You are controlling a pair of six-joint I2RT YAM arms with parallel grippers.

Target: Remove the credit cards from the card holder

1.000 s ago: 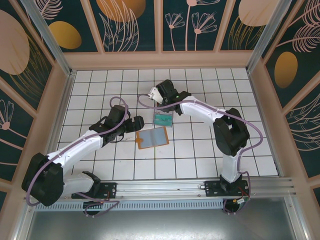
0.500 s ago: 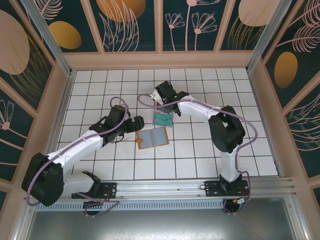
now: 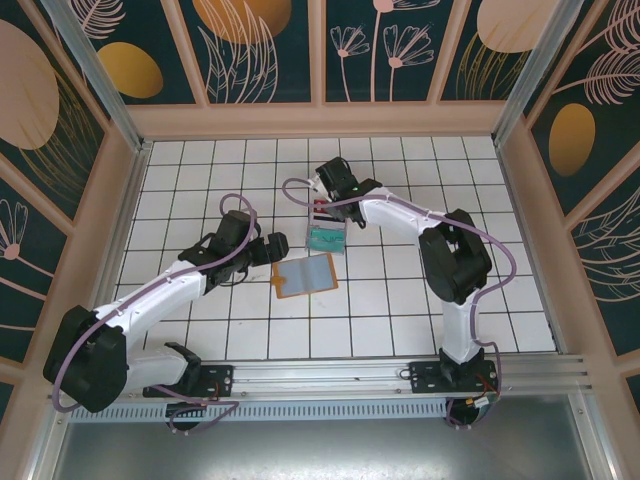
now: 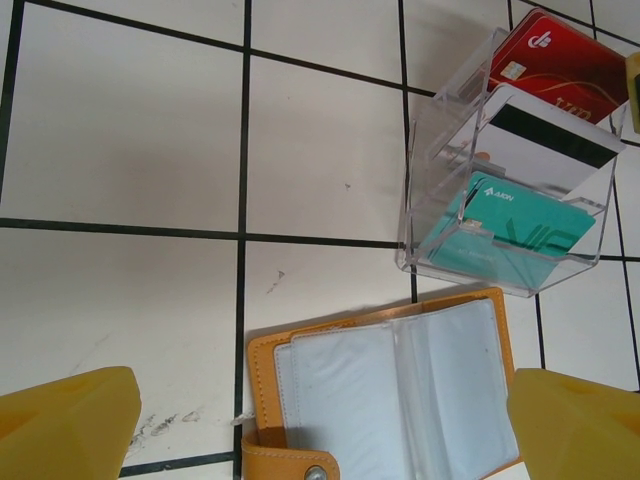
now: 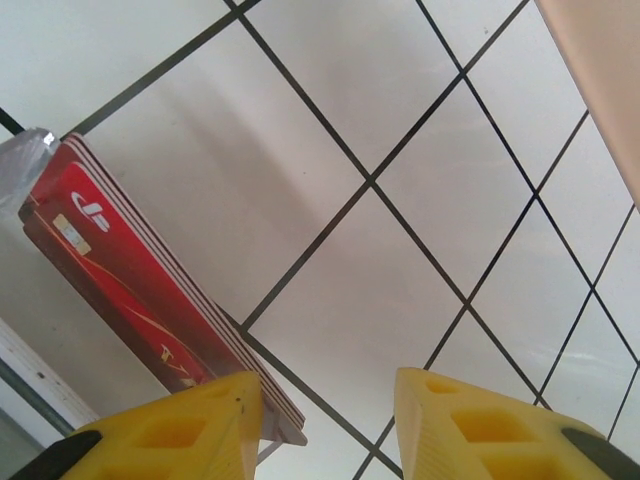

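Observation:
The card holder [image 4: 400, 385] lies open on the tiles, orange-edged, and its pale sleeves look empty. It also shows at mid-table [image 3: 305, 275]. Just beyond it stands a clear plastic rack [image 4: 430, 190] holding a red card [image 4: 570, 70], a white card with a black stripe [image 4: 545, 140] and a teal card [image 4: 510, 230]. My left gripper [image 4: 320, 445] hovers open just off the holder's back left corner, a finger on each side. My right gripper [image 5: 325, 420] is open at the rack's far side, its left finger against the red card [image 5: 120, 270], with bare tile between the fingers.
Wooden walls [image 3: 320, 120] fence the white tiled table. The rack [image 3: 326, 238] sits right behind the holder, and the right arm [image 3: 450, 255] arches over the right half. Open tiles lie to the left [image 4: 120, 130] and far right [image 3: 480, 190].
The right gripper shifted slightly over the rack and its jaws eased a little wider. The red card now shows standing at the rack's back. The left arm has stayed still.

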